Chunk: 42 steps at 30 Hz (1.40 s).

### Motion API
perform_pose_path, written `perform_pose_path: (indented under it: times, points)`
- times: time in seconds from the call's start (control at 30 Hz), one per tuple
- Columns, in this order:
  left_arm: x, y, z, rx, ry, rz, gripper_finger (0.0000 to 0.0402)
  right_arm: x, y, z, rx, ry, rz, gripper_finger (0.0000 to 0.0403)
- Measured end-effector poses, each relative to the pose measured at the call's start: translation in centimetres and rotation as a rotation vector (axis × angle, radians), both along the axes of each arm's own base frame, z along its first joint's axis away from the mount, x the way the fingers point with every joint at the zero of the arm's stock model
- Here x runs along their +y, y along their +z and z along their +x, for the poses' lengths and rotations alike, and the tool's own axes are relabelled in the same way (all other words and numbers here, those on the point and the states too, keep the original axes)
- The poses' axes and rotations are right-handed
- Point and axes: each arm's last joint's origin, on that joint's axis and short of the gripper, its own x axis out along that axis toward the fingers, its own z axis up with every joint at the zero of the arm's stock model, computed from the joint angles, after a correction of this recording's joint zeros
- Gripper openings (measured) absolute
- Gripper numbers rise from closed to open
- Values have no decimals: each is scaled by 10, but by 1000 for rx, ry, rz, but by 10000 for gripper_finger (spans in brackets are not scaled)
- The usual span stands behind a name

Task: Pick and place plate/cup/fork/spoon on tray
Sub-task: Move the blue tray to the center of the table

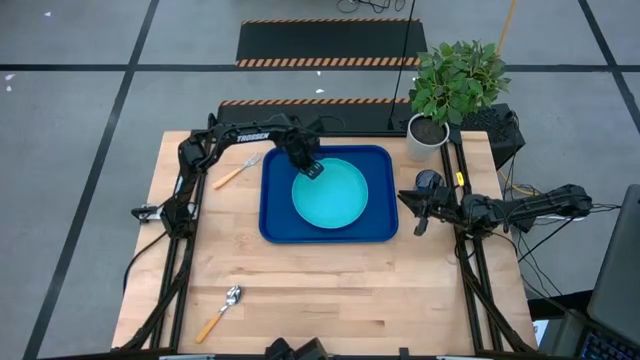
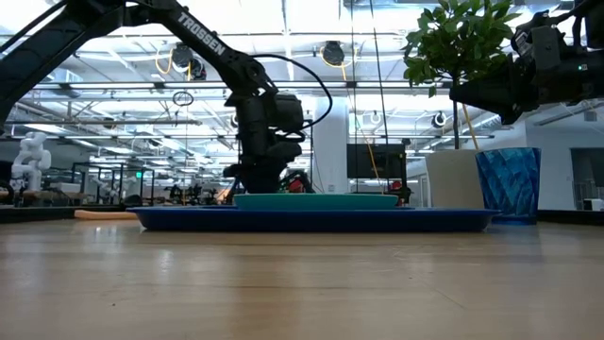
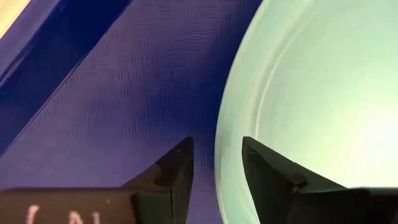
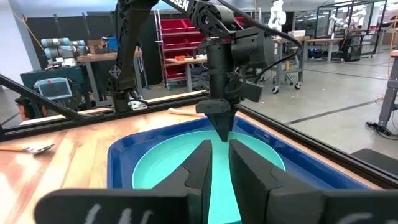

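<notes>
You see the round turquoise plate [image 1: 332, 194] lying flat inside the large dark blue rectangular tray [image 1: 276, 226] on the wooden desk [image 1: 320, 300]. The left gripper [image 1: 312, 169] sits low at the plate's far-left rim, its jaws released and straddling that rim. The right gripper [image 1: 414, 213] hovers beside the tray near the small dark blue cup [image 1: 429, 181]; its jaws hold nothing.

If the left arm rises carelessly, a jaw could catch the rim and drag the plate.

The overhead view shows the orange-handled fork [image 1: 237, 171] and the orange-handled spoon [image 1: 220, 312] out on the desk. Only the left wrist view shows the rim sitting between the jaws.
</notes>
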Motion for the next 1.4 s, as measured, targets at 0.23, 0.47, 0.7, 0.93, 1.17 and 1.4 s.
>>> perform_pose_path:
  times: [0.23,0.47,0.7,0.93,1.17,1.4]
  points:
    - [4,22,4,-12,-1,4,145,0,0,0,0,0,0,50]
    - [-10,48,6,-16,-19,-7,145,0,-2,0,20,0,-2,50]
    - [-40,83,9,-86,-56,26,145,0,-4,0,37,-1,-3,50]
    - [-102,116,16,-108,-190,130,145,2,-2,1,27,59,-19,54]
    - [-172,131,20,-60,-370,354,145,9,-10,5,124,213,-57,93]
    - [-221,135,28,-91,-522,544,145,14,1,10,117,244,-59,126]
